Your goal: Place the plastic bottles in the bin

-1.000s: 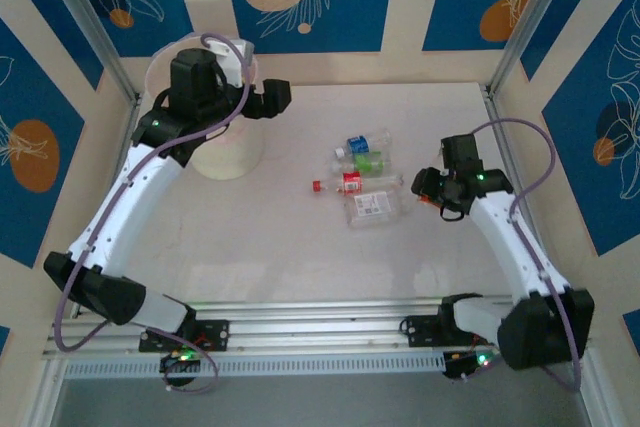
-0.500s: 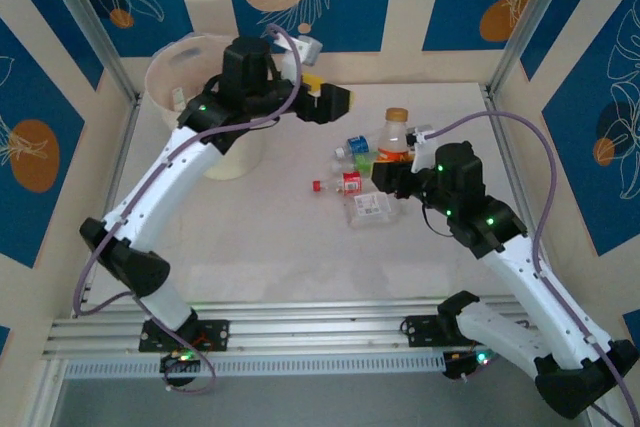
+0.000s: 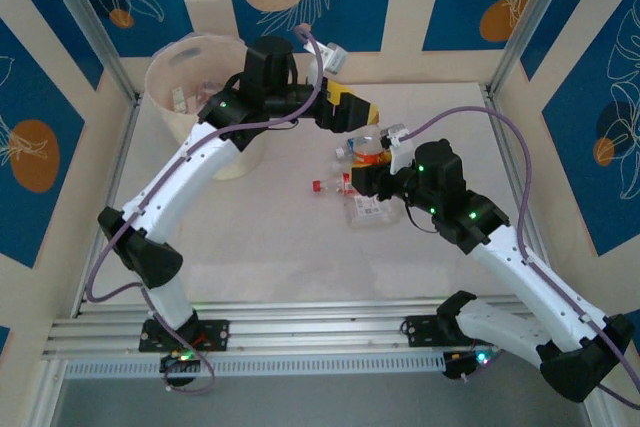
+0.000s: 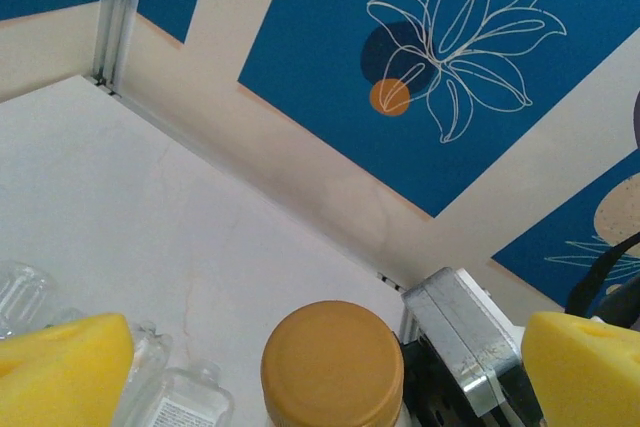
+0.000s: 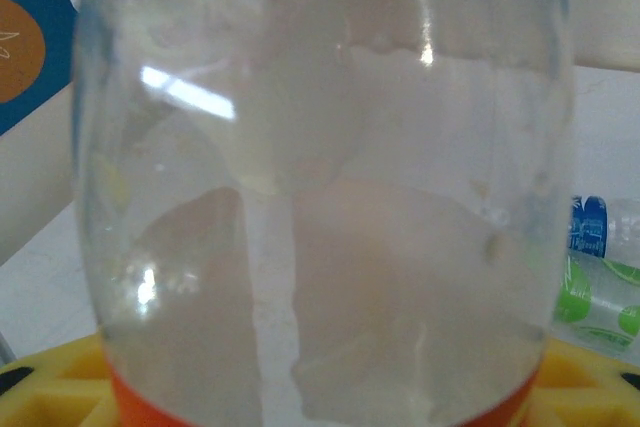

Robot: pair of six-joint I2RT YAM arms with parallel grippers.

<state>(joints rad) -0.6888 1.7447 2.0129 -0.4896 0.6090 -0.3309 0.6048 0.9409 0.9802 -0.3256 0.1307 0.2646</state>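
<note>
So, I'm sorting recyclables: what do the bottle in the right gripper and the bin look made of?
Bottle: clear glossy plastic, probably; you see through it, and it shows sharp glints. Bin: pale milky plastic, seemingly; dull wall, no sharp glints.

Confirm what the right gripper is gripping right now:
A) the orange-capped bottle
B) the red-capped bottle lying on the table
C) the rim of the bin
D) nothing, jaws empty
A: in the right wrist view, the right gripper has its yellow pads closed against the clear body of the orange-capped bottle, at its orange band.
</note>
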